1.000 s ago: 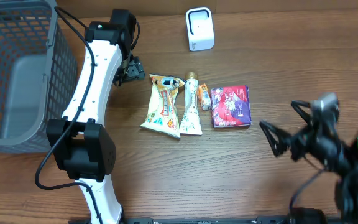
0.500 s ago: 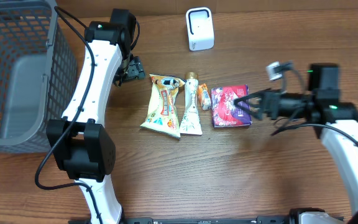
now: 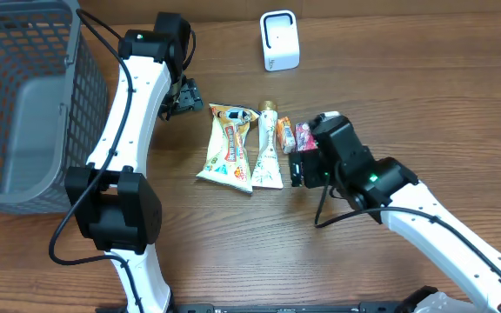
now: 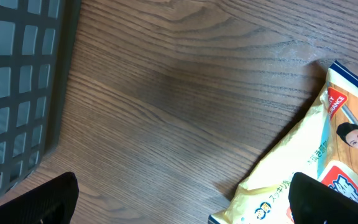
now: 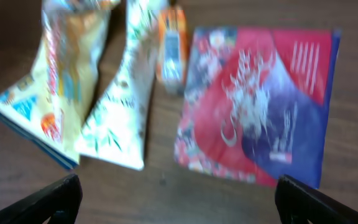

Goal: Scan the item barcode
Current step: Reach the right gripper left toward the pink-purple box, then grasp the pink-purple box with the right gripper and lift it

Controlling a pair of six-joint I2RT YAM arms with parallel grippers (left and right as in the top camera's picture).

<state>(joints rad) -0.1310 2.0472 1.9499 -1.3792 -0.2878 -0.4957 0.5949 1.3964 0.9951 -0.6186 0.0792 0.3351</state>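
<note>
The red and purple packet (image 5: 260, 106) is laid flat on the desk (image 3: 407, 78), at the right end of a row of four items. In the overhead view it is almost wholly covered by the right arm, and only a strip of its upper left corner is shown. The right end effector (image 5: 178, 200) is held over it with its jaws spread wide, and nothing is gripped between them. The wrist picture is blurred, so print on the packet cannot be read.

Just beside the packet's left edge a small orange packet (image 3: 283, 135) is placed, then a white and green pouch (image 3: 267, 152), then a yellow pouch (image 3: 228, 146) with a face printed on it. The two pouches are touching along their lower parts.

A white scanner (image 3: 279, 41) is stood at the far edge of the desk, apart from the row and behind it.

The left end effector (image 4: 182, 202) is held near the top of the yellow pouch, on its left, with its jaws wide apart and nothing held. A grey mesh basket (image 3: 24, 96) is set at the far left of the desk.
</note>
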